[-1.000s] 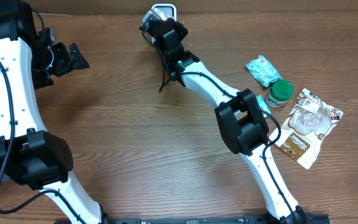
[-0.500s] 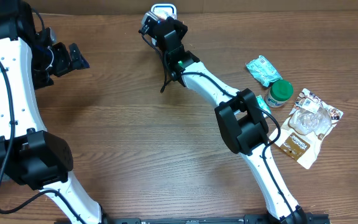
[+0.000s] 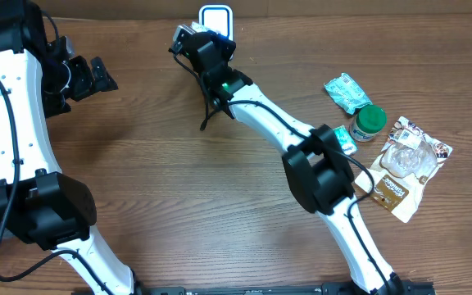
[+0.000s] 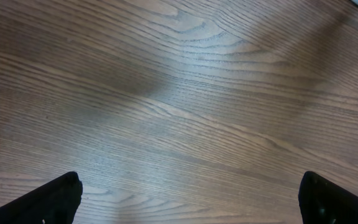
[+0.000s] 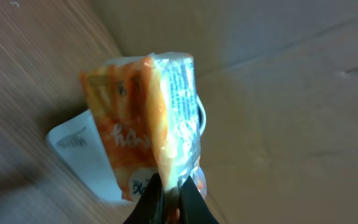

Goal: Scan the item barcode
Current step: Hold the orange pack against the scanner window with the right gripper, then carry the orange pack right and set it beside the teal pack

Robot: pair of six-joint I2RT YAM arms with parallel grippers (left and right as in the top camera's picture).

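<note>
At ten o'clock on the table (image 3: 162,164), the left claw (image 3: 98,75) is spread wide and holds nothing. Near twelve o'clock, the right claw (image 3: 183,41) pinches an orange packet (image 5: 148,118) just beside the white scanner (image 3: 216,15). This looks like the scanning step. Next, I think the packet gets carried away from the scanner to the right.

The packet (image 5: 143,118), orange and crinkled with a clear printed edge, stands upright at frame centre, pinched at its bottom edge. The white scanner (image 5: 79,152) lies flat behind it, lower left.
</note>
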